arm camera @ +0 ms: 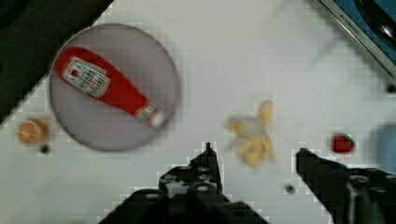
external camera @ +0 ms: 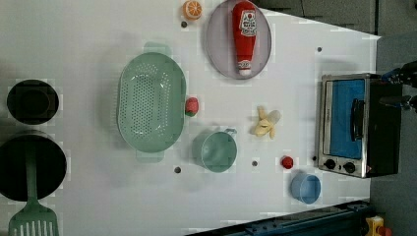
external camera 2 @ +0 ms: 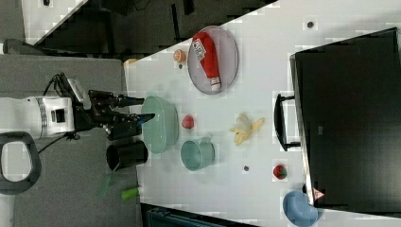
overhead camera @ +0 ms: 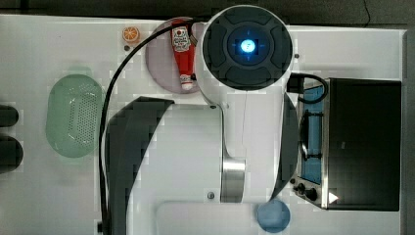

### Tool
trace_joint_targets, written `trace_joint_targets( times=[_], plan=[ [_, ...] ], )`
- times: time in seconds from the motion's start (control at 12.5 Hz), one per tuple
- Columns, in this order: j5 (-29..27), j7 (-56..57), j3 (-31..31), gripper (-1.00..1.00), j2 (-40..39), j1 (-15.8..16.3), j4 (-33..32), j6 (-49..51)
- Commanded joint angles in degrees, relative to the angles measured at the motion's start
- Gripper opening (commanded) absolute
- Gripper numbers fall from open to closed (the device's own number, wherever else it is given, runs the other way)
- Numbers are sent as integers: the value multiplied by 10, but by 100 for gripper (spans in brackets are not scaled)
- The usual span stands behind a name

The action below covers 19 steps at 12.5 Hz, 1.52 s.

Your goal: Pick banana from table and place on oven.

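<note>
Banana [external camera: 266, 123] on white table [external camera: 88, 44], near oven [external camera: 356, 125]; gripper [arm camera: 254, 151] fingers spread, empty, above

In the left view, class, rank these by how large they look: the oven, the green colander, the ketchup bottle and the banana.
1. Green colander, about level with the oven; too close to call firmly.
2. Oven.
3. Ketchup bottle.
4. Banana, clearly the smallest.
</note>
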<state>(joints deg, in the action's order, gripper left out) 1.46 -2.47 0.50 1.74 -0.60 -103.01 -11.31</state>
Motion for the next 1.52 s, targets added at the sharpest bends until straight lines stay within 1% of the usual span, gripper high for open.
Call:
trace_joint_targets(
  times=[0.08,0.24,0.4,0.64,0.96,1.52],
  plan=[
    [10,-4,20,59,243,-1,-153,73],
    [10,-4,21,100,243,-1,-153,73],
    [10,-4,21,100,235,-1,-157,69],
    [10,-4,20,100,201,-1,-187,9],
    [10,-4,20,100,121,0,-248,-116],
    [10,-4,21,100,-38,-1,-331,-353]
  ],
)
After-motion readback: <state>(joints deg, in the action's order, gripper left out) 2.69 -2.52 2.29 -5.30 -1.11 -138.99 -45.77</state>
